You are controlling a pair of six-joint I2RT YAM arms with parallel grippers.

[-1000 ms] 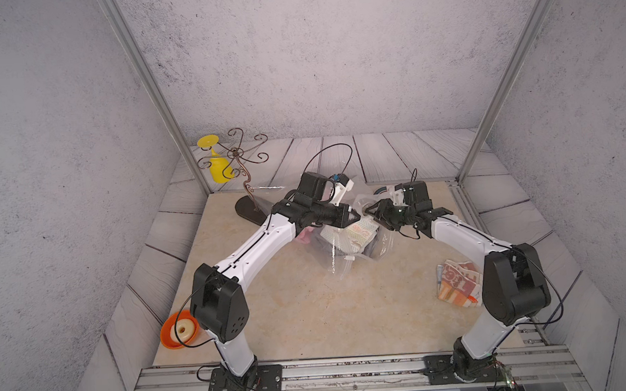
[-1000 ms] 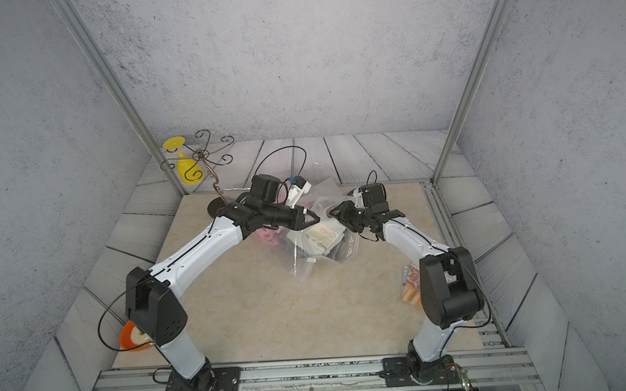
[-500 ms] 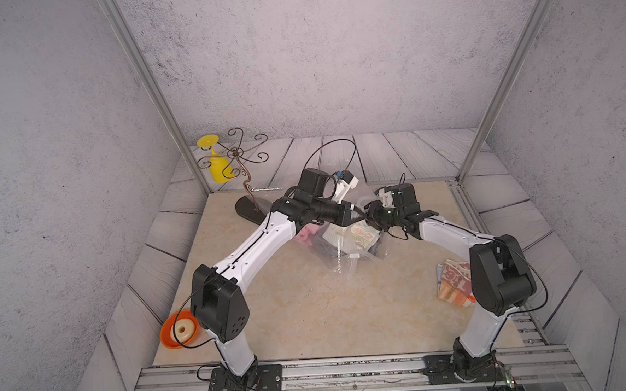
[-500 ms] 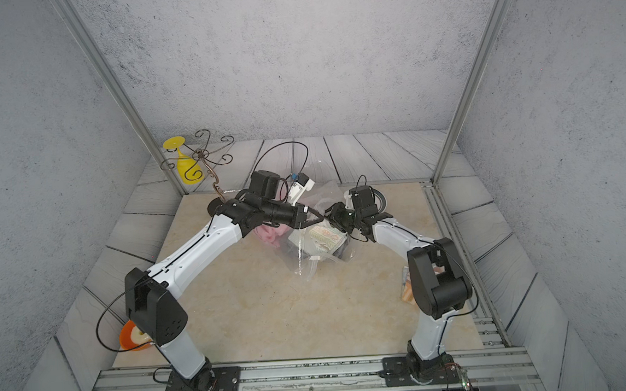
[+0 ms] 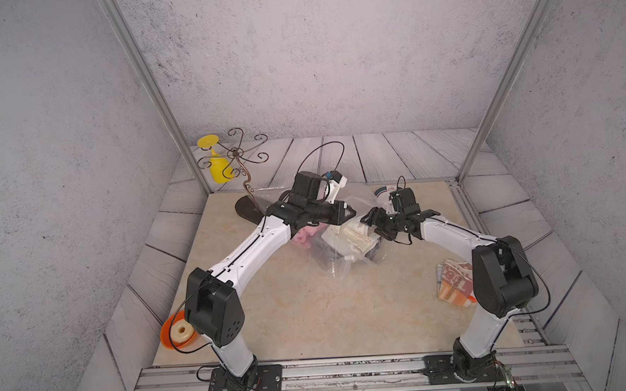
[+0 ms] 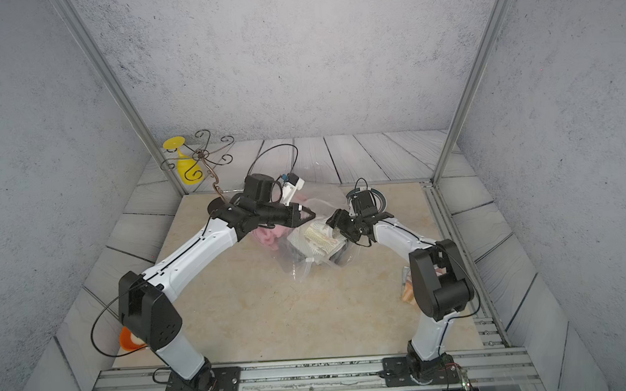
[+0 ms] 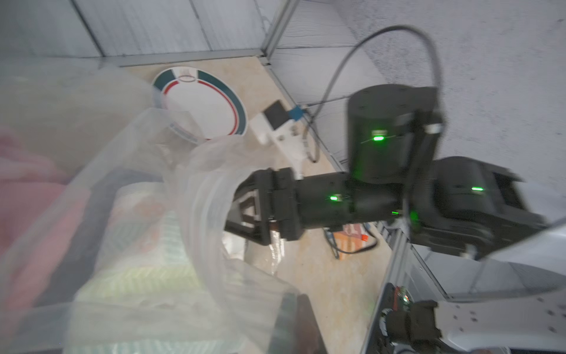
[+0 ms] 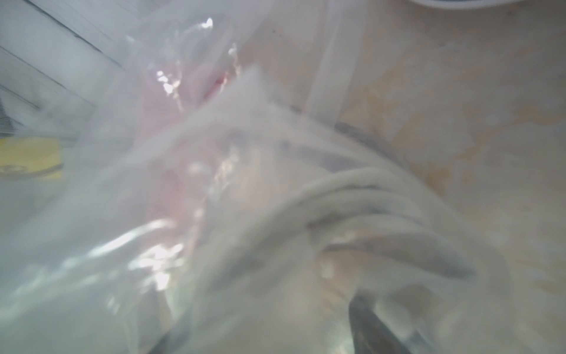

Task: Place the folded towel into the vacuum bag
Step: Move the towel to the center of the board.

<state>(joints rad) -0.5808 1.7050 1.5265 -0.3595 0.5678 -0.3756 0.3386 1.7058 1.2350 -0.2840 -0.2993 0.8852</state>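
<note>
The vacuum bag (image 5: 344,253) lies crumpled at mid-table, clear and crinkly. Inside it sits the folded towel (image 5: 350,238), cream with pale green chevrons, which also shows in a top view (image 6: 319,238) and in the left wrist view (image 7: 147,245). My left gripper (image 5: 352,212) is shut on the bag's upper plastic edge, holding it up; its closed fingertips (image 7: 294,325) pinch the film. My right gripper (image 5: 374,223) stands open at the bag's mouth, right beside the towel's edge. Blurred plastic (image 8: 214,184) fills the right wrist view.
A pink item (image 5: 304,237) shows through the bag under my left wrist. A striped plate (image 5: 383,192) lies behind the right gripper. An orange-patterned folded cloth (image 5: 454,281) sits by the right arm. A wire stand (image 5: 236,160) stands back left; an orange bowl (image 5: 177,332) front left.
My right gripper has moved down toward the bag's mouth and spread its jaws wider. The left gripper has kept its hold on the plastic.
</note>
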